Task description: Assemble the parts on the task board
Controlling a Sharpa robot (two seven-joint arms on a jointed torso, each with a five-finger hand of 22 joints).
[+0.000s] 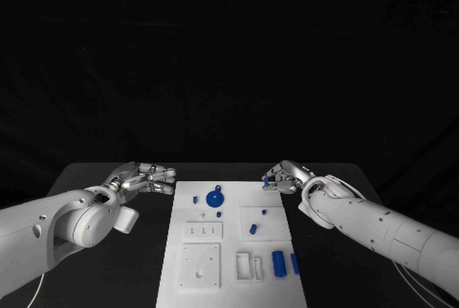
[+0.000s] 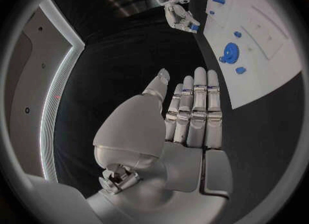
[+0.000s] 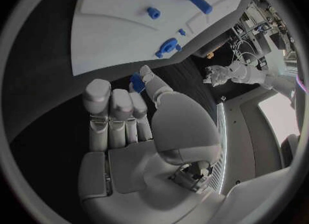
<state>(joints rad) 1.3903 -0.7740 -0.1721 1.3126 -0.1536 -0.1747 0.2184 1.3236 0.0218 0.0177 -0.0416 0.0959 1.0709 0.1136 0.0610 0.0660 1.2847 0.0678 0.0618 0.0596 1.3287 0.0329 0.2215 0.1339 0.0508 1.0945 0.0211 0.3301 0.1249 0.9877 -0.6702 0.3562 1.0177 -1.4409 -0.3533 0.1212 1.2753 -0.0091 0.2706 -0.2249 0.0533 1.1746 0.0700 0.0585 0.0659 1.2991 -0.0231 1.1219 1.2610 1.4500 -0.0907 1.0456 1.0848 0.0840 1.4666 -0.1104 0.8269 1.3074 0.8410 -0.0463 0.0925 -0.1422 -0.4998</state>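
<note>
Task board point(image 1: 229, 268) lies mid-tabletop point(image 1: 335, 175), long axis running away from the robot.

Right robot hand point(image 1: 284, 177) hovers just off the board's far right corner, pinching a small blue part point(image 3: 137, 83) between thumb and a fingertip (the blue shows at its fingertips in the left wrist view too).

Left robot hand point(image 1: 145, 178) sits off the board's far left corner, over bare tabletop, released; fingers straight and side by side, nothing in them.

On the board: blue gear point(image 1: 215, 199) near the far edge, between the two hands but touching neither. Small blue peg point(image 1: 253, 229) near the middle. Two blue cylinders point(image 1: 279, 263) by the near right edge, well apart from both hands.
</note>
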